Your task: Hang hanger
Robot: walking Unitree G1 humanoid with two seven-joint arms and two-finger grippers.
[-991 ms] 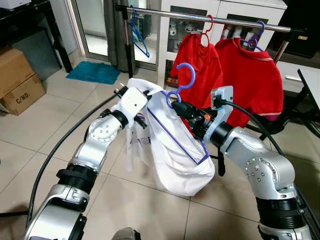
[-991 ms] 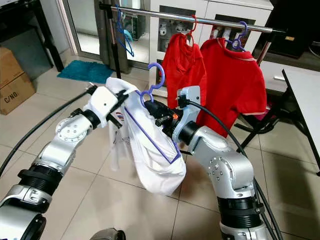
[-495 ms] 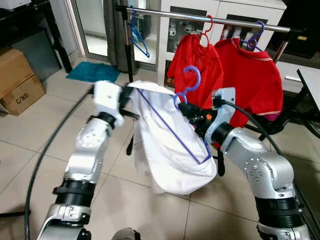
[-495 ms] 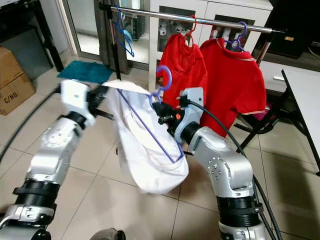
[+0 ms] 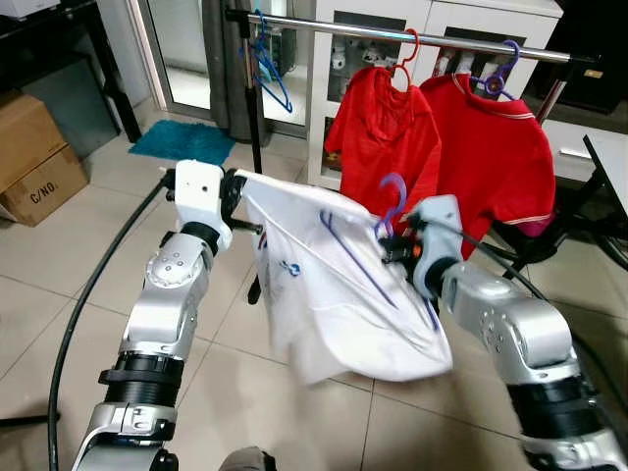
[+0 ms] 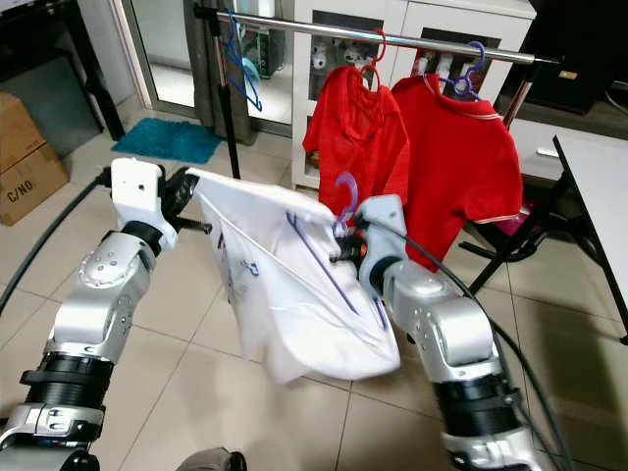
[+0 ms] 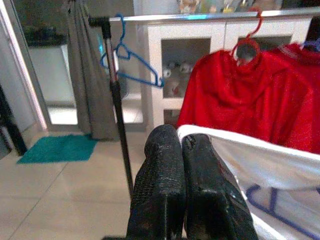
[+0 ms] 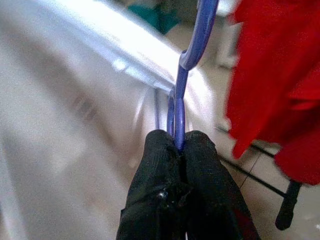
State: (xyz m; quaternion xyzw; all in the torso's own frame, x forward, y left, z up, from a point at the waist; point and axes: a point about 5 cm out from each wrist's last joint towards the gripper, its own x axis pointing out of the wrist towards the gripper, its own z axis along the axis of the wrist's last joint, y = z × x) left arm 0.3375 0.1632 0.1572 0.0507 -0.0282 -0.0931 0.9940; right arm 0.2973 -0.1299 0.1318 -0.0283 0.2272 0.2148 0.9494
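We see the purple hanger point(image 5: 391, 203) at the centre of the left eye frame, its hook pointing up, with a white shirt point(image 5: 339, 294) draped over it and spread out between the two arms. Our right tool point(image 8: 178, 145) has its fingers pressed together on the neck of the hanger, just below the hook. Our left tool point(image 7: 181, 150) sits at centre left of the left eye frame, its two black fingers closed on the white shirt's edge, pulling the fabric out toward the left.

Across the top of the frame runs a metal clothes rail point(image 5: 392, 34). Two red shirts point(image 5: 446, 147) hang from it at upper right, one on a red hanger and one on a purple hanger, directly behind our held hanger. A blue hanger point(image 5: 270, 74) hangs bare at the rail's left end. A cardboard box point(image 5: 37, 157) stands on the tiled floor at the left edge, and a teal mat point(image 5: 186, 140) lies beyond it.
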